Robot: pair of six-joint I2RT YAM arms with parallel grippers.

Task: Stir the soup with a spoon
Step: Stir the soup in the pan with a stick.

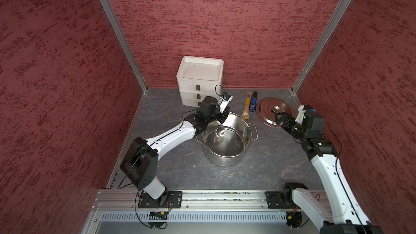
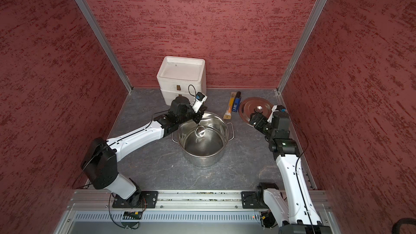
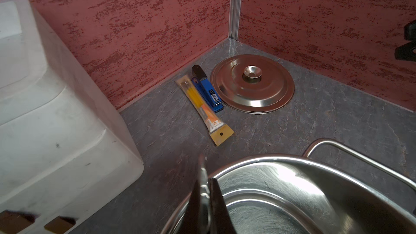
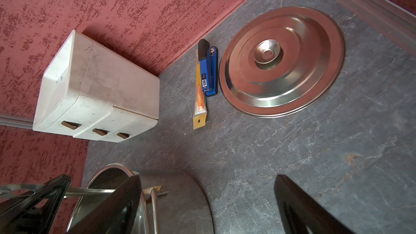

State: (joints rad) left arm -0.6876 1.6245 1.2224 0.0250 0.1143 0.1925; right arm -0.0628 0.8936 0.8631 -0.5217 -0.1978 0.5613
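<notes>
1. The stockpot [image 1: 225, 160] stands open at the table's centre, shiny steel with wire loop handles and no liquid visible inside
2. The spoon [image 1: 220, 132] hangs inside it, its small oval bowl toward 11 o'clock of the pot and its thin handle slanting up to the rim
3. The left gripper [image 1: 224, 118] sits over the rim at 11 o'clock, its fingers [image 3: 219, 205] pinching the handle
4. Stirring looks under way, and the next move calls for circling the bowl without knocking the wall
5. The right gripper [image 1: 277, 119], at 2 o'clock from the pot, is spread wide and empty over the lid [image 1: 265, 105]
</notes>
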